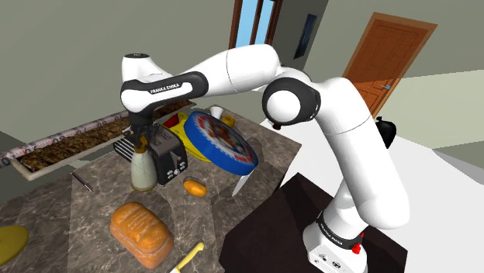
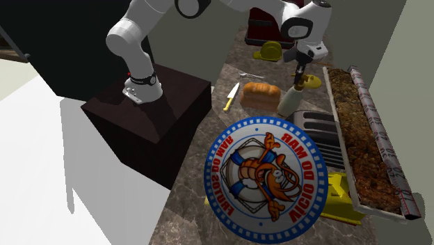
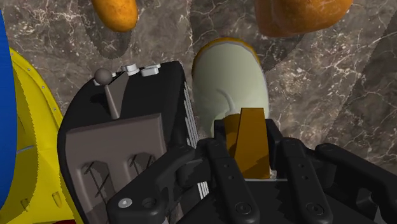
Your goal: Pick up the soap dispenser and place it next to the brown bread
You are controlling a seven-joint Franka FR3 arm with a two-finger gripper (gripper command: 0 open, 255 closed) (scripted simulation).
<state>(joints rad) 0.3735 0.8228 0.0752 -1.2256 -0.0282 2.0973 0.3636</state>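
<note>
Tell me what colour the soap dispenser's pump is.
The soap dispenser has an amber-brown pump above a cream body, clearest in the wrist view.

Veined marble counter (image 1: 93, 203), glossy toaster (image 1: 169, 152), rough-crusted bread (image 1: 140, 230), smooth soap dispenser (image 1: 143, 171)

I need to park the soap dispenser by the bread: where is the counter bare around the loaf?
Bare marble counter lies between the brown bread loaf, the small orange bun and the yellow-handled knife, and between loaf and thin dark utensil. It is crowded where the cream soap dispenser stands beside the black toaster.
</note>
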